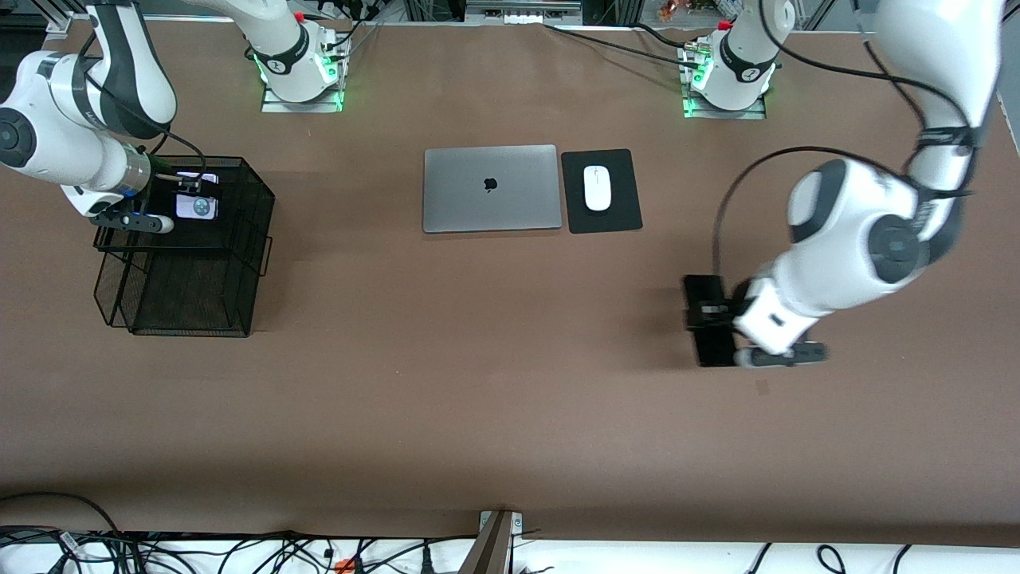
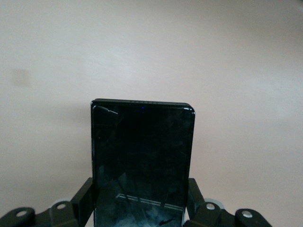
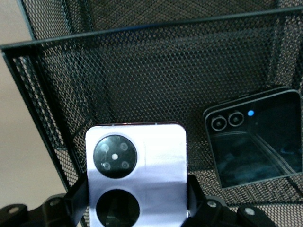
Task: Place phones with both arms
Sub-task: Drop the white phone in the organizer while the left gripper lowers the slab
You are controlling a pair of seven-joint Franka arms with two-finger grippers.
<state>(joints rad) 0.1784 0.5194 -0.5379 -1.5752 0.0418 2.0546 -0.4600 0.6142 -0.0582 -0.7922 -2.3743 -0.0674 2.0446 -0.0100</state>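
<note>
My left gripper (image 1: pixel 712 309) (image 2: pixel 141 191) is shut on a long black slab phone (image 1: pixel 709 339) (image 2: pixel 142 146) at the left arm's end of the table; its fingers (image 2: pixel 84 198) press the phone's long sides. The phone is held up off the table. My right gripper (image 1: pixel 186 199) (image 3: pixel 137 198) is shut on a lavender flip phone (image 1: pixel 199 208) (image 3: pixel 142 165) with two black circles, inside the top tier of a black mesh basket (image 1: pixel 256 182) (image 3: pixel 142 71). A small squarish black flip phone (image 3: pixel 255 142) lies in that tier beside it.
A closed grey laptop (image 1: pixel 491 188) and a white mouse (image 1: pixel 597 187) on a black pad (image 1: pixel 621 211) sit mid-table toward the arms' bases. The basket's lower tier (image 1: pixel 183 307) juts toward the front camera. Brown tabletop (image 1: pixel 478 359) spreads between basket and slab phone.
</note>
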